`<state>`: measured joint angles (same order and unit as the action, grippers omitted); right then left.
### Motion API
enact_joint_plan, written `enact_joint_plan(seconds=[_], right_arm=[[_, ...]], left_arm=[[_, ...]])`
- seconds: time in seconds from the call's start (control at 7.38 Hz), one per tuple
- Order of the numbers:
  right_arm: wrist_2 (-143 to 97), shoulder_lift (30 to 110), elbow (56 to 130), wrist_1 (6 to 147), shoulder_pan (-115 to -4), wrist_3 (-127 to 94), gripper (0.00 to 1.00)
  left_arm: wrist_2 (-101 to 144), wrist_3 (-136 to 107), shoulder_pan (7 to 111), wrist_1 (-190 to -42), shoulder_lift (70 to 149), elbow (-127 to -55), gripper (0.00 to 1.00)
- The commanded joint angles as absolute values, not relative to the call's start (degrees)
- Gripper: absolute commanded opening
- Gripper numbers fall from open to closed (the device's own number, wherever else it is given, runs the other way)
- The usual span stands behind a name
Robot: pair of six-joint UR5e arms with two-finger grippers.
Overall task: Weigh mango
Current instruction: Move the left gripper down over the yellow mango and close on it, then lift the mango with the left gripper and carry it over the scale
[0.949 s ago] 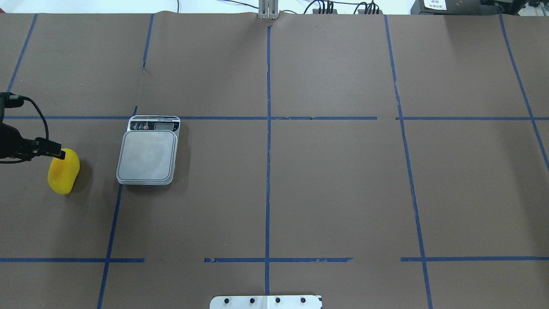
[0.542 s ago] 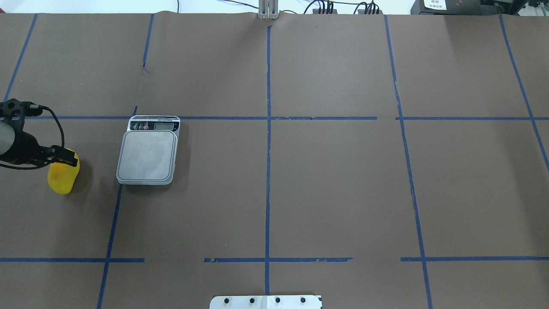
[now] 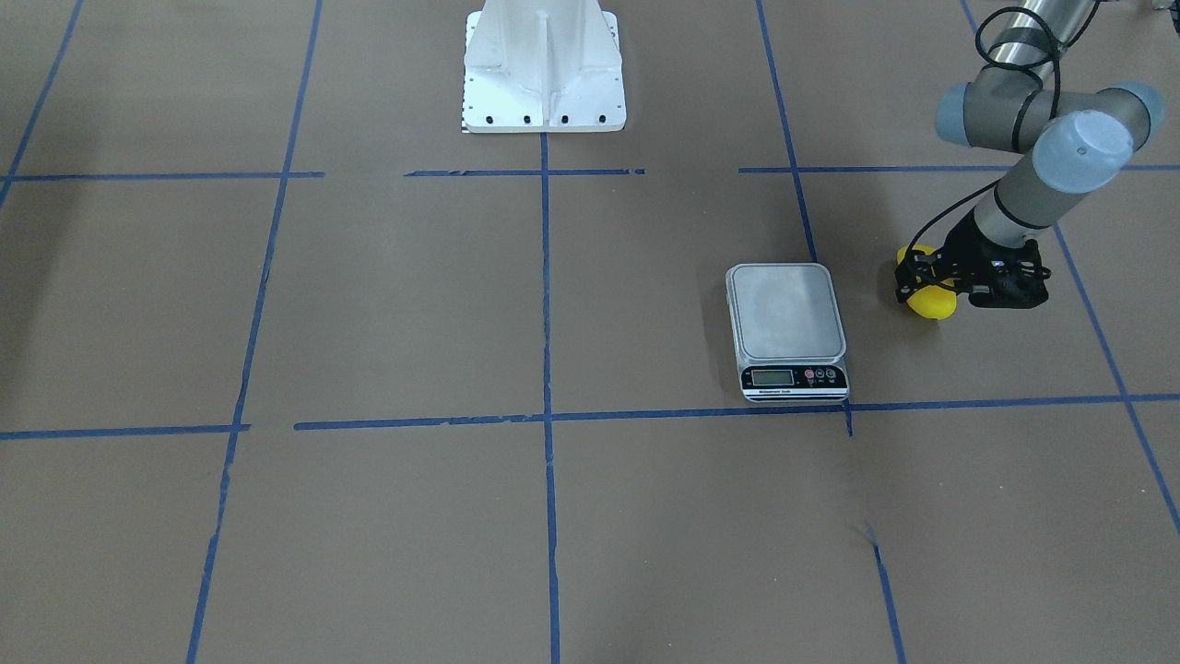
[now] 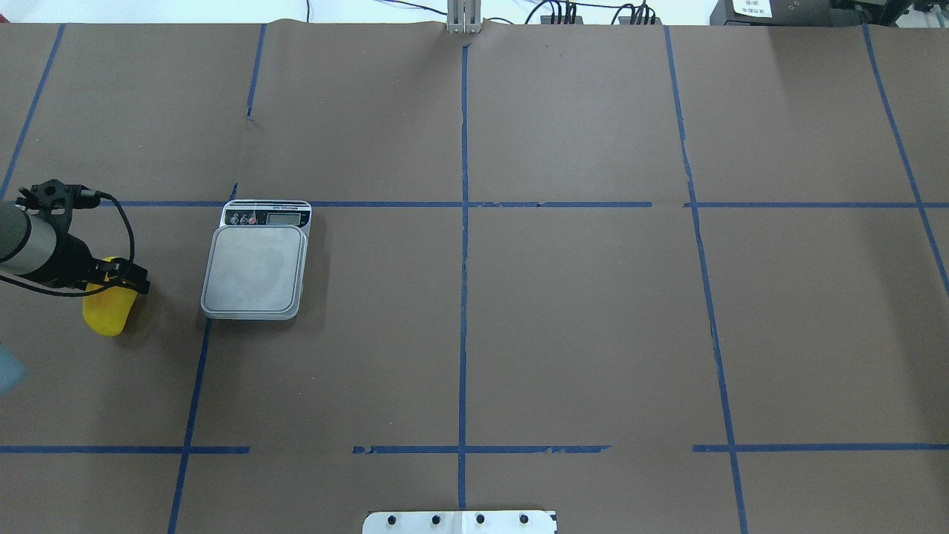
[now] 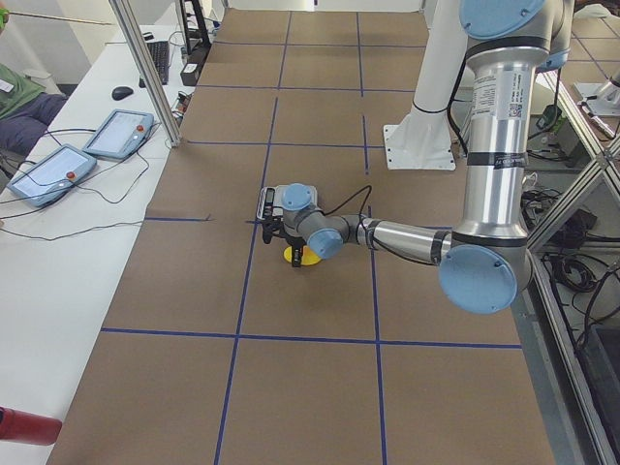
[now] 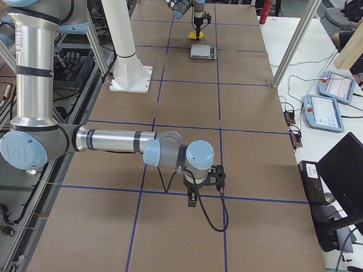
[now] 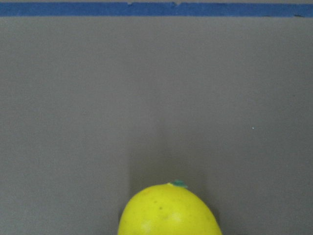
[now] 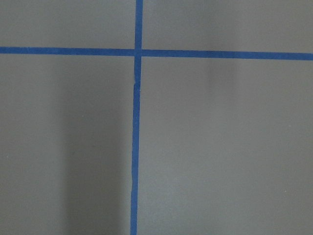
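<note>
Now we see the left arm stretched low and nearly level over the table (image 4: 578, 334), its wrist bent so that the left gripper (image 3: 925, 281) points down onto the mango (image 4: 107, 315). The black fingers straddle the fruit about its middle, with yellow showing on either side of them, but we cannot tell whether they press on it or stand free. The right gripper (image 6: 215, 177) hangs just above bare paper near a crossing of tape lines, well apart from the fruit, and its jaws stand fully open. Brown paper covers the table, marked into squares by blue tape (image 4: 463, 297), and a white pedestal (image 3: 544, 65) is bolted at the robot's side. Along the far side of the table stands a white bench with two teach pendants (image 5: 118, 134) and loose cables. The mango lies on the paper at the left end of the table, near the scale (image 4: 254, 271) but apart from it, to its left. Its long axis runs near to far, about parallel with the scale's long side, the far end leaning slightly toward the scale. From the left wrist we see one rounded end with a small green spot, pointing toward a tape line.
</note>
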<state>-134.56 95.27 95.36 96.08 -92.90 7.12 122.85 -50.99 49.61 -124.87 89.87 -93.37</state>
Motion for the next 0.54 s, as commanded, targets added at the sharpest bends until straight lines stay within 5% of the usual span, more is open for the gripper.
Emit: enact_joint_plan(seconds=[0.0,0.41], right_arm=[[-134.56,95.27,95.36,96.15,-92.90,7.12,1.00],[-134.56,95.27,95.36,96.07,-92.90,7.12,1.00]], left_arm=[[123.66,-50.19,50.10,-124.37,85.98,-98.75,0.00],[131.91,-49.13,54.65,-118.51,82.00,-108.70,0.00]])
